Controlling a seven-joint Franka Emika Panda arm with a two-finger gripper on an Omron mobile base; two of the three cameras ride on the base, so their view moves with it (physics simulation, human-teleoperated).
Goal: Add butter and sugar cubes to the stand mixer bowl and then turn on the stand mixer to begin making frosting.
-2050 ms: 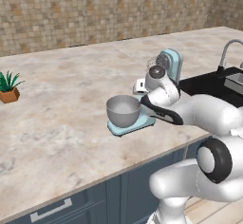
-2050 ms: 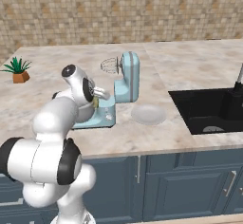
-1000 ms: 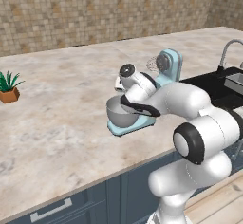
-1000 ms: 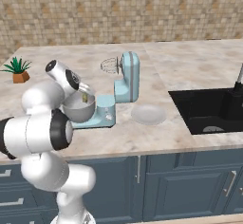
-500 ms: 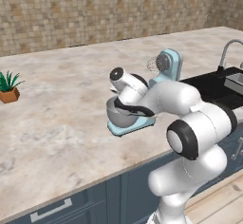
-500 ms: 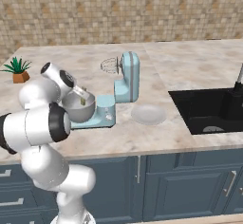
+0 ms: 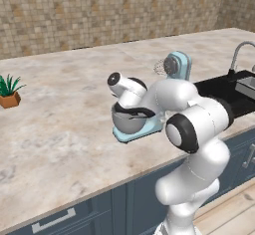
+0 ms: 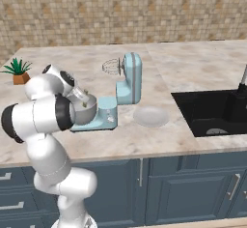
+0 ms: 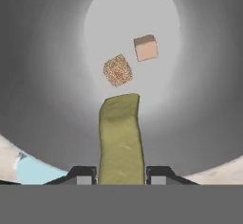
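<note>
My gripper (image 9: pixel 121 173) is shut on the butter (image 9: pixel 121 137), a dull yellow stick that points down into the stand mixer bowl (image 9: pixel 47 99). Two sugar cubes lie on the bowl's floor, a speckled brown one (image 9: pixel 117 70) and a paler one (image 9: pixel 145 47), just beyond the stick's tip. From the base views, the hand hangs over the grey bowl (image 7: pixel 128 123) (image 8: pixel 87 116) on the flat blue base of the pale blue stand mixer (image 7: pixel 177 66) (image 8: pixel 130 79). The mixer's head is tilted up, its whisk clear of the bowl.
A flat white plate (image 8: pixel 151 116) lies right of the mixer. Further right the black sink (image 8: pixel 212 111) (image 7: pixel 224 92) is set into the marble counter, with a faucet (image 7: pixel 239 55). A small potted plant (image 7: pixel 9 92) (image 8: pixel 18 72) stands far left.
The arm has swung left from beside the mixer and lowered the hand over the bowl, carrying the butter. The mixer and the plate have stayed put.
</note>
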